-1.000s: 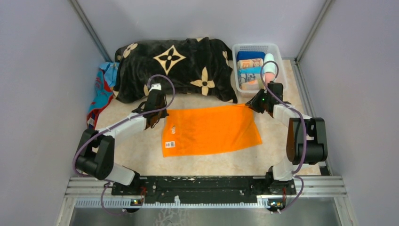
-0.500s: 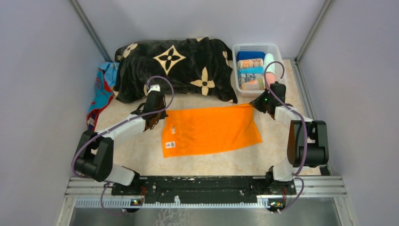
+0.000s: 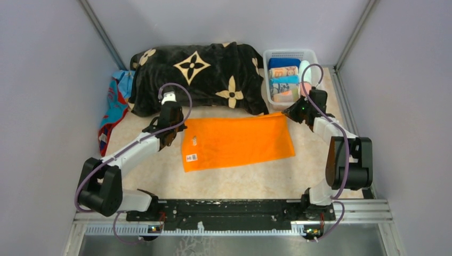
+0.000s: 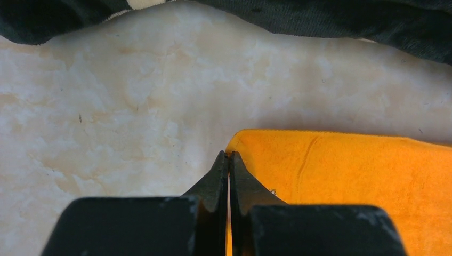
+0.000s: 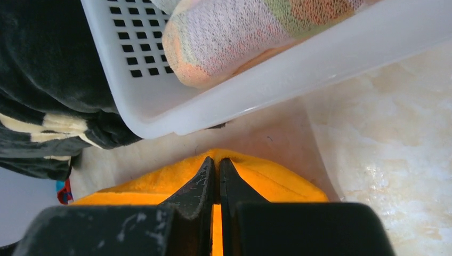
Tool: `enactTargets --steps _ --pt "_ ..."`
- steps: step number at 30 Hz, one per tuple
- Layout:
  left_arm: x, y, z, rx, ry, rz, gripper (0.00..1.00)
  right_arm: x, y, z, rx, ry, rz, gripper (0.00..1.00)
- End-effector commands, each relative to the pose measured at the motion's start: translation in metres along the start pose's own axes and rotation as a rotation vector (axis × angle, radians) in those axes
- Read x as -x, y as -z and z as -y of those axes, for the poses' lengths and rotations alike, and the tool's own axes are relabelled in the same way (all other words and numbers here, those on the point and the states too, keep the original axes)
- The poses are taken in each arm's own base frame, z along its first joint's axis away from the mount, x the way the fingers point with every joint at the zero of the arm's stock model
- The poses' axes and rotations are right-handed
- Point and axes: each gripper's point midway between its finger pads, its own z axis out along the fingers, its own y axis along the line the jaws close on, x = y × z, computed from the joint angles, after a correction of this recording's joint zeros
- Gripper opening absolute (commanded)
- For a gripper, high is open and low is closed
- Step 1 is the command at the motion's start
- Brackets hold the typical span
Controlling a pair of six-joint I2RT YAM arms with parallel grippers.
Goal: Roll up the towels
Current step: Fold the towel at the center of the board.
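Note:
An orange towel (image 3: 237, 141) lies on the table in the top view, its far edge lifted. My left gripper (image 3: 181, 125) is shut on its far left corner, and the left wrist view shows the tips (image 4: 228, 156) pinching the orange towel (image 4: 346, 176). My right gripper (image 3: 292, 113) is shut on its far right corner, and the right wrist view shows the tips (image 5: 215, 161) pinching the towel (image 5: 277, 184), lifted into a peak. A red-and-turquoise patterned towel (image 3: 113, 106) lies at the far left, partly under the blanket.
A big black blanket with cream flowers (image 3: 197, 74) lies just behind the towel. A white plastic basket (image 3: 314, 58) at the back right holds several rolled towels (image 3: 282, 72). Its wall (image 5: 320, 58) is close ahead of my right gripper.
Both grippers have moved away from the bases toward the blanket and basket. The orange towel has been dragged with them, farther back and slightly left.

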Motion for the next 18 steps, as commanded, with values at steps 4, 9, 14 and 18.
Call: enactTargets --steps 4,9,14,18 --pt "-0.017 0.003 -0.013 0.033 0.022 -0.032 0.00 0.005 0.009 -0.010 0.050 0.049 0.010 0.01" --pt "-0.014 0.020 -0.010 -0.005 0.031 -0.052 0.00 0.002 0.029 0.000 -0.004 0.069 0.020 0.01" --pt "-0.032 0.035 -0.018 0.017 0.018 -0.166 0.00 -0.006 0.045 0.017 -0.064 0.061 0.038 0.01" --pt "-0.039 0.048 -0.016 -0.016 0.002 -0.214 0.00 -0.013 0.053 0.030 -0.105 0.054 0.042 0.01"
